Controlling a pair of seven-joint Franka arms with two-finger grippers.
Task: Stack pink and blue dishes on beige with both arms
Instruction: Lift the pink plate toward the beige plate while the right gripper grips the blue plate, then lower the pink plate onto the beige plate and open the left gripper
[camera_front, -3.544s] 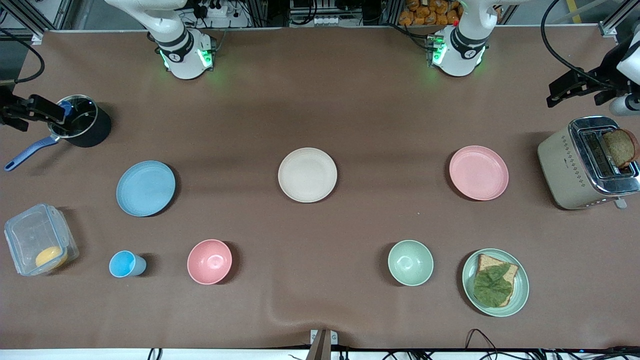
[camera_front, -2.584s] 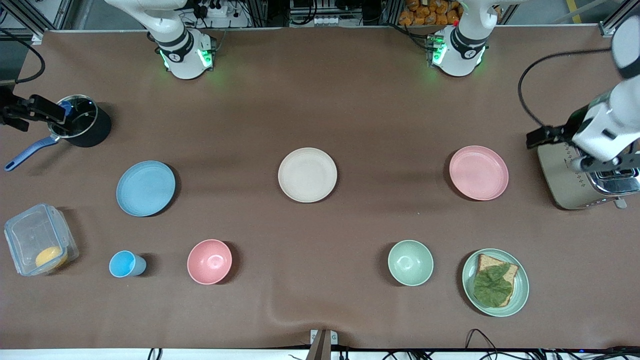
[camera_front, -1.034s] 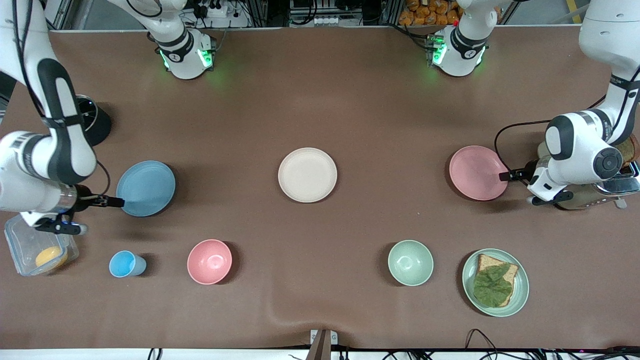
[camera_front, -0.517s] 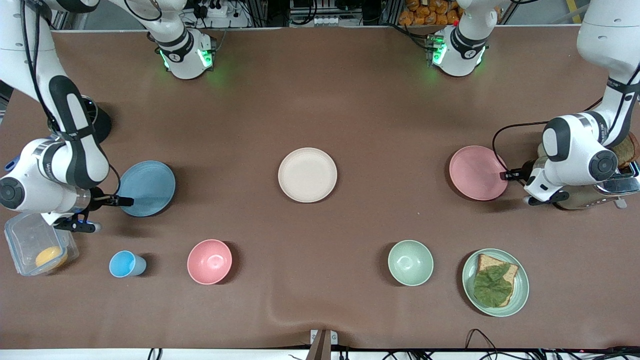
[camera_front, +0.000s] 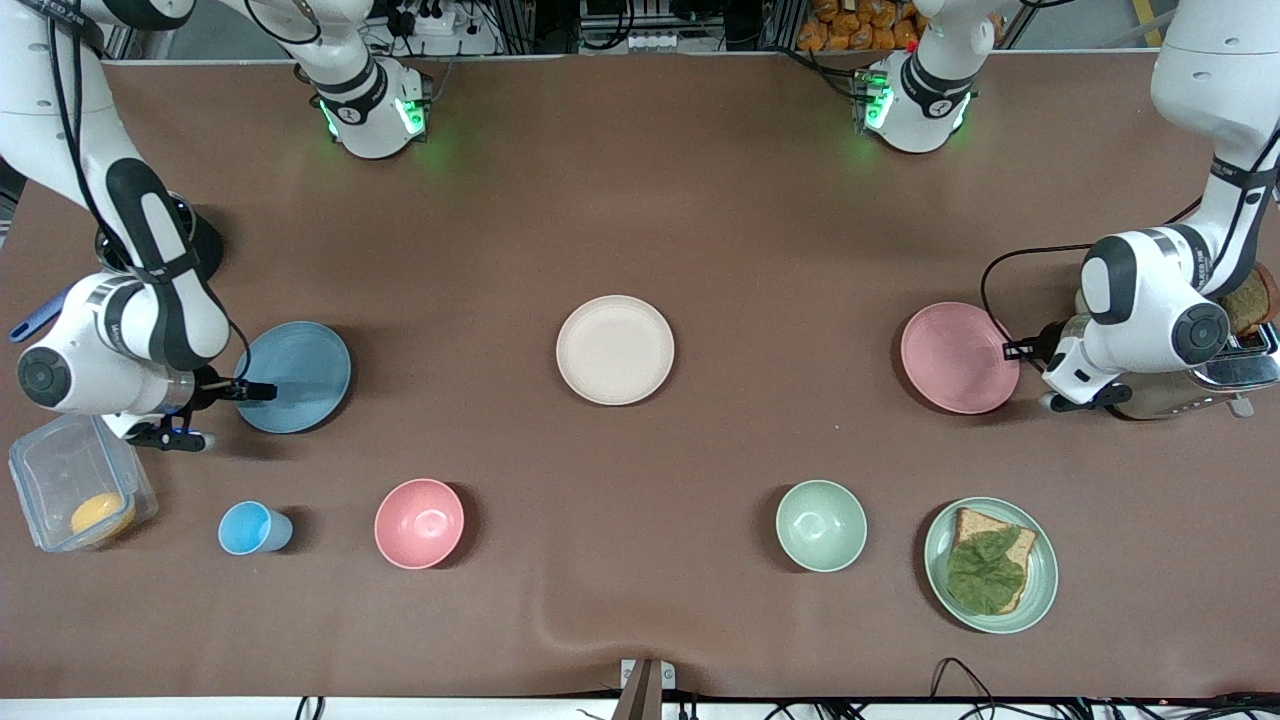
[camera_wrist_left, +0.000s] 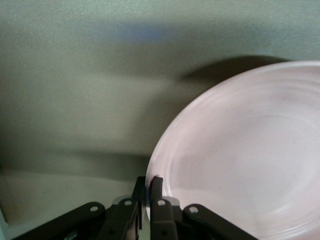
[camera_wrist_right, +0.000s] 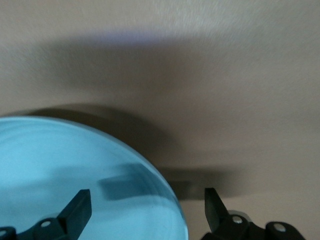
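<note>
Left hand (camera_wrist_left: 148, 192) clamped on pink plate (camera_wrist_left: 250, 150) rim.

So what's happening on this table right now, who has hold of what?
Both arms are going for plates. The left gripper has its jaws shut on the rim of the pink plate, at the toaster end. The right gripper, jaws open, straddles the edge of the blue plate without gripping it. The beige plate sits mid-table with nothing stacked on it.

A pink bowl (camera_front: 419, 523), blue cup (camera_front: 250, 528), green bowl (camera_front: 821, 525) and toaster (camera_front: 1190, 385) stand on the table.
</note>
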